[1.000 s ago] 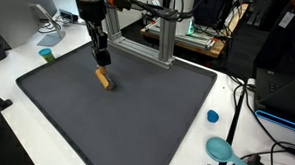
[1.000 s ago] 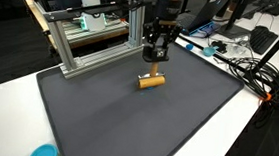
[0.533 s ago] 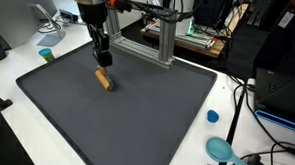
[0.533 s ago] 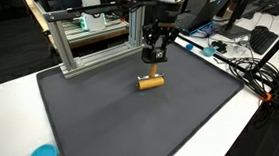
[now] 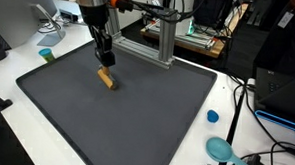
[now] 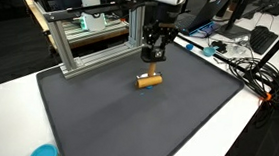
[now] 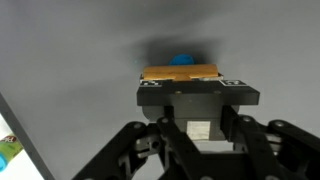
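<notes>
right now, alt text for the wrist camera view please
A black gripper fills the lower half of the wrist view, holding a small tan wooden roller with a handle above a dark grey mat. A small blue thing peeks out just behind the roller. The gripper's jaws are closed on the roller.

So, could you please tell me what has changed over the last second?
Hardly anything. The gripper holds the wooden roller as before, with nothing taken hold of or let go. The roller has at most shifted a shade above the dark mat. The blue cap stayed put.
</notes>
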`<state>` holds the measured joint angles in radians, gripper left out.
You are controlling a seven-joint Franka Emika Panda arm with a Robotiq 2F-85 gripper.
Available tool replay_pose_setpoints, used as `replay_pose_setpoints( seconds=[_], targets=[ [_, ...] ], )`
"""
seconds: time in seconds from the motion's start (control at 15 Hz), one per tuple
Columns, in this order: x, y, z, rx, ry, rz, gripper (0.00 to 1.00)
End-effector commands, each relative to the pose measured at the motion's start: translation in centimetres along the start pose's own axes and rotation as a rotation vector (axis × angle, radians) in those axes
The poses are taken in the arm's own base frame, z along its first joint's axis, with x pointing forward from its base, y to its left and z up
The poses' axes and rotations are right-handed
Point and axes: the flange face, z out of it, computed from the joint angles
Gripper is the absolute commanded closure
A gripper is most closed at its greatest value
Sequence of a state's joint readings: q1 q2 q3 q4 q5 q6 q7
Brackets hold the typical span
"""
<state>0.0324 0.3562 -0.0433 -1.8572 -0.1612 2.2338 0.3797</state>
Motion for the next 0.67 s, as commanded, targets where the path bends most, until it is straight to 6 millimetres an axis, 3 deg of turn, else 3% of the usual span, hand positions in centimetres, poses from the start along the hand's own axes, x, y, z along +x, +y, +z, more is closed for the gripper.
replay_pose_setpoints(
  seconds=[0.0,0.6],
  targets=[
    [-0.1,-0.4,2.8,-0.025,-0.085,-0.009,0.79],
    [-0.1,-0.7,4.5,-0.036,-0.166,-0.076,0.79]
  ],
)
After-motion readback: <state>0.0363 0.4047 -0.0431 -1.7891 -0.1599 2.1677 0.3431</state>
